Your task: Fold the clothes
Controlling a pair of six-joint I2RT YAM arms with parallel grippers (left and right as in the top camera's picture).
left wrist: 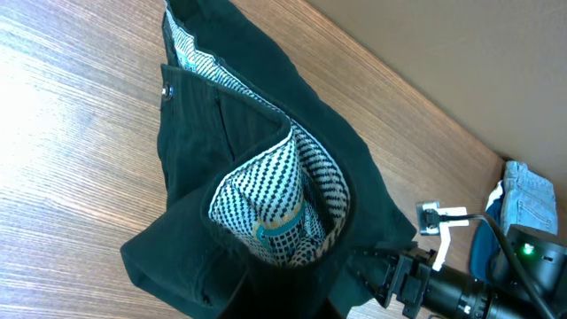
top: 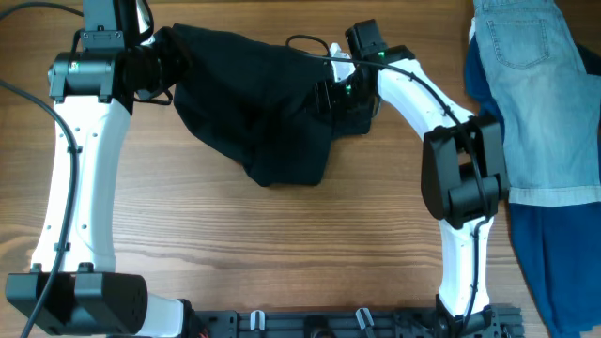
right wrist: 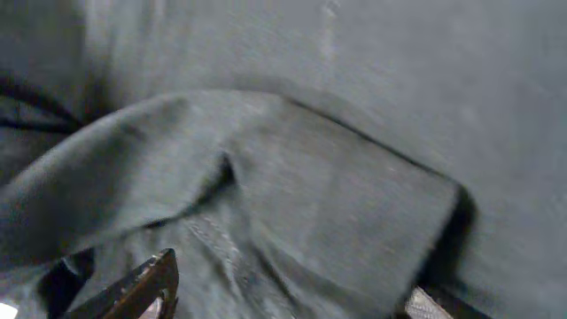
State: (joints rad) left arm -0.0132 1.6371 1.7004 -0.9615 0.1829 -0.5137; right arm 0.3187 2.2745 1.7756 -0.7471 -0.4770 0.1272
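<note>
The black garment (top: 258, 103) lies bunched at the far middle of the table, and part of it is raised toward the left. My left gripper (top: 167, 64) is at its left edge. In the left wrist view the cloth (left wrist: 230, 133) gathers into the bottom of the frame and hides the fingers, and a checked pocket lining (left wrist: 279, 208) shows. My right gripper (top: 335, 94) is at the garment's right edge. In the right wrist view its fingers (right wrist: 297, 297) are spread wide with black cloth (right wrist: 292, 159) between them.
A light blue denim garment (top: 540, 94) lies at the right edge of the table, on top of a royal blue cloth (top: 563, 253). The denim also shows in the left wrist view (left wrist: 524, 199). The wooden table (top: 282, 253) is bare in front.
</note>
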